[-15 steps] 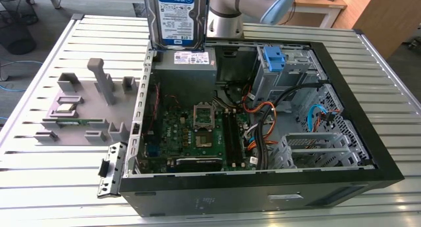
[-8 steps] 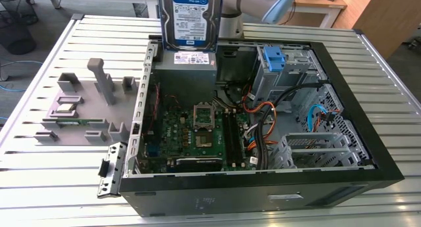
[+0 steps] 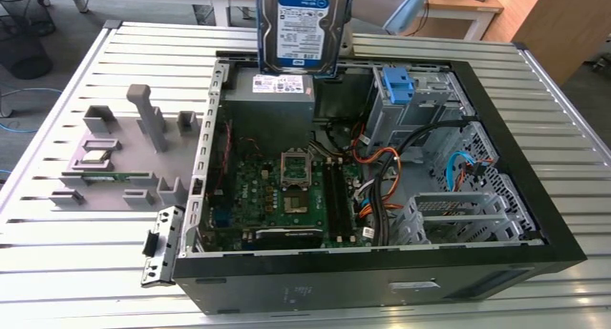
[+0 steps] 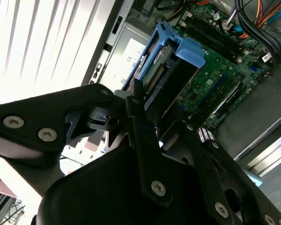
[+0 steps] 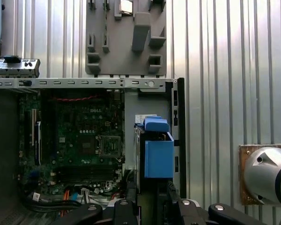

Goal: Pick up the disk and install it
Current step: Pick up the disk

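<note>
Cables (image 3: 385, 173) crowd the gap between motherboard (image 3: 286, 193) and drive cage (image 3: 420, 107); the disk (image 3: 303, 25) hangs clear above.

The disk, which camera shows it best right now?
The exterior view: the disk faces it label-on, upright above the open case. Both wrist views catch it end-on, mostly its blue bracket.

lab: slatted metal bench (image 3: 67, 272), wooden desks (image 3: 466, 1) behind

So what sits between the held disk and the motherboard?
In the exterior view, the grey power supply lies between the disk and the motherboard.
</note>
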You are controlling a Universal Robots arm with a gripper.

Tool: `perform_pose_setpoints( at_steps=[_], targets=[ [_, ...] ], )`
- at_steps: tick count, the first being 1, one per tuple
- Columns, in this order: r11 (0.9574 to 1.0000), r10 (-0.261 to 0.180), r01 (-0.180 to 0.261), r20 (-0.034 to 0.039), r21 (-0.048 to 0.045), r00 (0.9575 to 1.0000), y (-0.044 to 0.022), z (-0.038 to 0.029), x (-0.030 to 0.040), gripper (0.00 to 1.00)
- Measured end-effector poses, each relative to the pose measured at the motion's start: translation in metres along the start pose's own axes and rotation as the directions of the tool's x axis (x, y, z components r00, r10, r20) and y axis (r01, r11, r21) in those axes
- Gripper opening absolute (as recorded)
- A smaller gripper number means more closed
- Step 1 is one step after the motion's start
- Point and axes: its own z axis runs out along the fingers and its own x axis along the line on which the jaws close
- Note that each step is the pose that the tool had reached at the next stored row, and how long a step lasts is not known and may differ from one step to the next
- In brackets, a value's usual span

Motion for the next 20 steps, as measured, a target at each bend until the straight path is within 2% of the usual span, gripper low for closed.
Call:
perform_pose_setpoints(
  at_steps=[3,5,12,20],
  targets=[
    [1.0,0.0,0.0,0.0,-0.0008,1.0,-0.0096,-0.0003,-0.0002,0.35],
    [1.0,0.0,0.0,-0.0002,-0.0012,1.0,-0.0125,-0.0005,-0.0003,0.35],
    [1.0,0.0,0.0,-0.0001,-0.0011,1.0,-0.0129,-0.0005,0.0009,0.35],
    [1.0,0.0,0.0,-0.0013,-0.001,1.0,-0.0132,-0.0014,0.0123,0.35]
  ],
)
